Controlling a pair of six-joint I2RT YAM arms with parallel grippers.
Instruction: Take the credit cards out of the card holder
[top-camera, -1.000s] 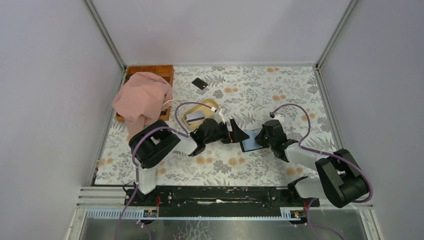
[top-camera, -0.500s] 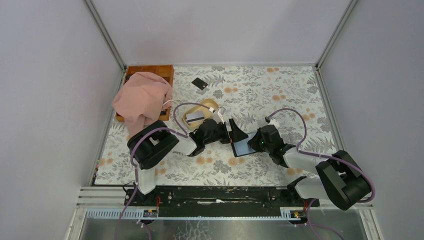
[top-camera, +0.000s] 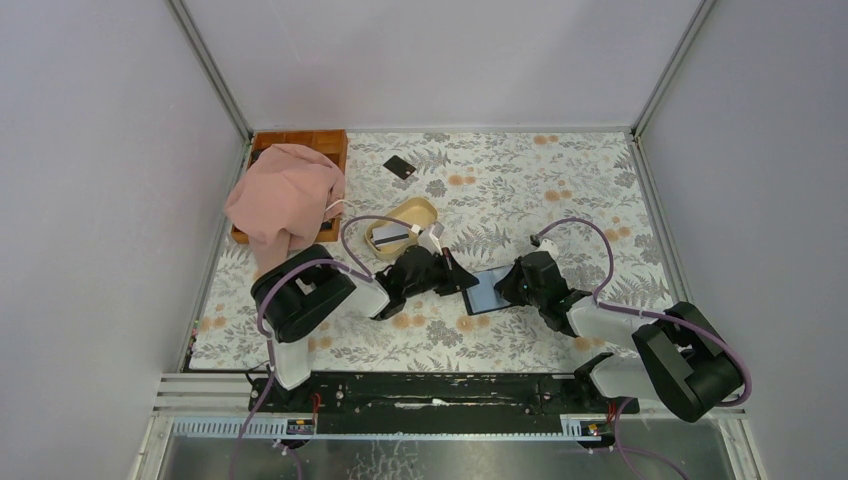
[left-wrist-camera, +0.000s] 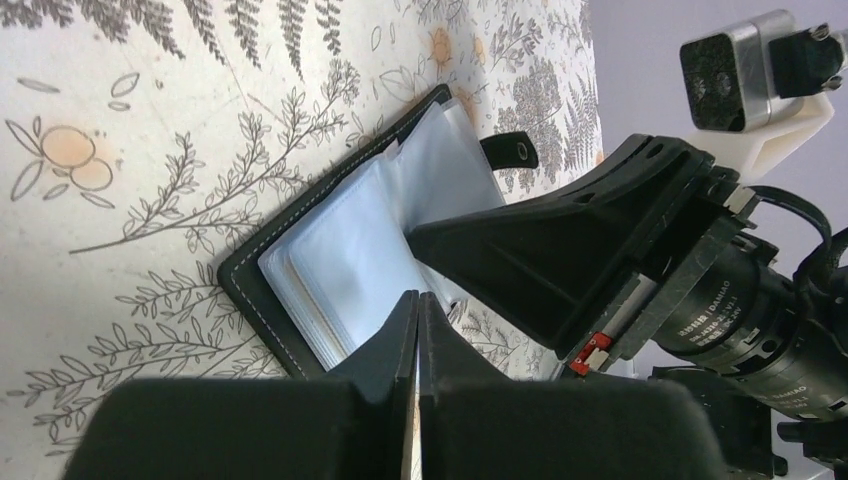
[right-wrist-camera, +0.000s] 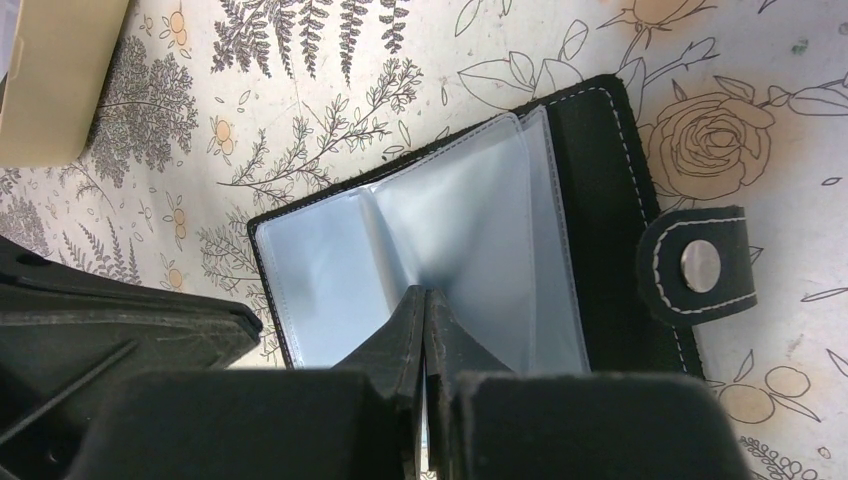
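The card holder (top-camera: 487, 292) lies open on the table between both grippers, black outside (right-wrist-camera: 600, 180), with clear blue-grey sleeves (left-wrist-camera: 345, 235) fanned up inside. Its snap strap (right-wrist-camera: 698, 266) sticks out to one side. My left gripper (top-camera: 467, 283) is shut, its tips (left-wrist-camera: 417, 298) at the edge of the sleeves with nothing visible between them. My right gripper (top-camera: 504, 288) is shut too, its tips (right-wrist-camera: 426, 293) pressed into the fold of the sleeves. One thin black credit card (top-camera: 400, 167) lies far back on the table. Another card, pale with a black stripe, rests in the beige dish.
The beige oval dish (top-camera: 418, 211) stands just behind the left gripper. A pink cloth (top-camera: 283, 195) drapes over a wooden tray (top-camera: 330, 140) at the back left. Grey walls close in the table on three sides.
My left gripper has gone from wide open to shut and sits lower beside the holder. The right gripper moved left with the holder, which now lies flatter.
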